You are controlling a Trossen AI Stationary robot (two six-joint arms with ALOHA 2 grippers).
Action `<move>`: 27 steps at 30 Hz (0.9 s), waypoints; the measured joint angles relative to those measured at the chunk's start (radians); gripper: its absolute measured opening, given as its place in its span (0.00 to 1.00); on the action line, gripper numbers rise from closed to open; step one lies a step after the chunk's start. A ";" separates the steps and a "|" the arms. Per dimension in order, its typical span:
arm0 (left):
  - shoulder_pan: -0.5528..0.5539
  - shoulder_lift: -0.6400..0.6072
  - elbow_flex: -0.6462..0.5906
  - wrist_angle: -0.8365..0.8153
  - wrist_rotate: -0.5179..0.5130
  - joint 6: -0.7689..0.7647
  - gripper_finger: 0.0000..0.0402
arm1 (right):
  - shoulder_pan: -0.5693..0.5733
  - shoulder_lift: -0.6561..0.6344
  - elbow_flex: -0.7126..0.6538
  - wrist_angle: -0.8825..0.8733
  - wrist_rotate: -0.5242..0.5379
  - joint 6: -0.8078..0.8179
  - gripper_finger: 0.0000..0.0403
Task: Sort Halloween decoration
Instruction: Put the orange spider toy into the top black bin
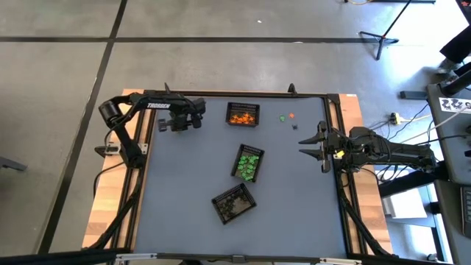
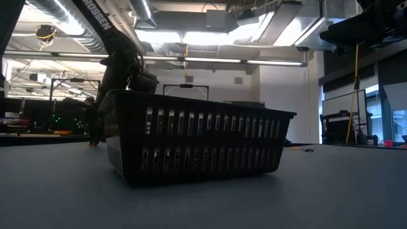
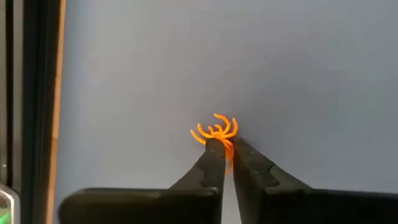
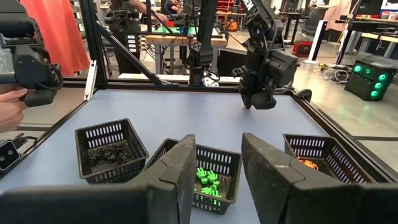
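Observation:
A tiny orange spider-shaped Halloween decoration (image 3: 217, 129) lies at the table's far left, with my left gripper (image 3: 228, 148) shut on it. In the high view that gripper (image 1: 179, 124) points steeply down, left of the baskets. Three loose trinkets rest on the mat at the far right: green (image 1: 282, 117), orange (image 1: 291, 115), black (image 1: 295, 126). My right gripper (image 1: 313, 145) waits open at the table's right edge, holding nothing. My left gripper pinches the orange spider's near side (image 3: 225, 144) between its two fingertips (image 3: 213, 149), coming from above and pointing steeply down. The curled legs (image 3: 214, 124) stick out past the tips. Whether the spider is off the mat I cannot tell.
Three black mesh baskets stand mid-table: one with orange pieces (image 1: 243, 114) at the far side, one with green pieces (image 1: 249, 163) in the middle, one with black pieces (image 1: 234, 203) nearer. A person's hand (image 4: 9, 109) shows beyond the table's edge.

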 joint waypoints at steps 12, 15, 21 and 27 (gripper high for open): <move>-0.047 0.004 0.065 -0.050 0.031 0.002 0.00 | 0.000 0.000 0.000 0.000 0.000 0.000 0.31; -0.063 0.004 0.089 -0.072 0.030 0.002 0.00 | 0.000 0.000 0.000 0.000 0.000 0.000 0.31; -0.108 0.003 0.162 -0.115 0.021 0.003 0.00 | 0.000 0.000 0.000 0.000 0.000 0.000 0.31; -0.156 0.001 0.265 -0.108 0.010 0.101 0.00 | 0.000 0.000 0.000 0.000 0.000 0.000 0.31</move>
